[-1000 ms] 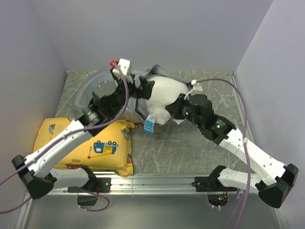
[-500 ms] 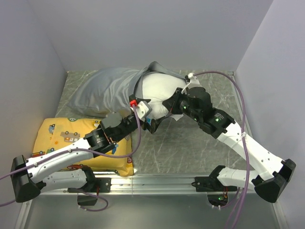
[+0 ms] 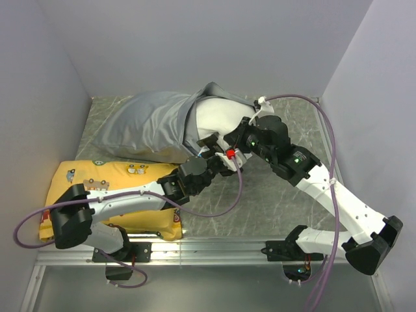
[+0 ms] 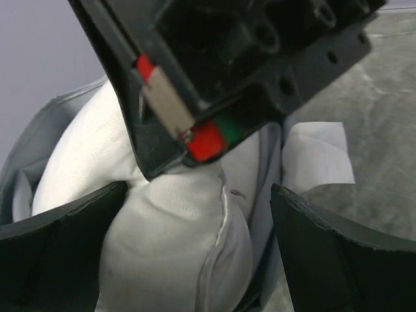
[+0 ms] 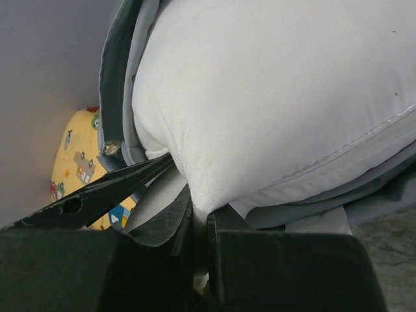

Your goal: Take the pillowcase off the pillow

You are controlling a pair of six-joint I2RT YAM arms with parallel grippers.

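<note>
The white pillow [image 3: 218,117] lies at the back of the table, its left part still inside the grey pillowcase [image 3: 143,127]. My right gripper [image 3: 233,144] is shut on the pillow's near corner; in the right wrist view the white fabric [image 5: 273,97] is pinched between its fingers [image 5: 201,224]. My left gripper [image 3: 213,151] sits right beside it, open. In the left wrist view, its fingers [image 4: 58,253] straddle a bulge of the pillow [image 4: 175,247] without closing. The pillowcase's rim [image 5: 120,78] wraps the pillow just behind the grip.
A yellow cushion printed with vehicles [image 3: 117,188] lies at the front left, under my left arm. Grey walls close in the table on three sides. A white tag [image 4: 318,159] hangs by the pillow's corner.
My left arm swung from the back left over the pillowcase down to the pillow's near corner, open throughout. The right gripper kept its hold and barely moved.
</note>
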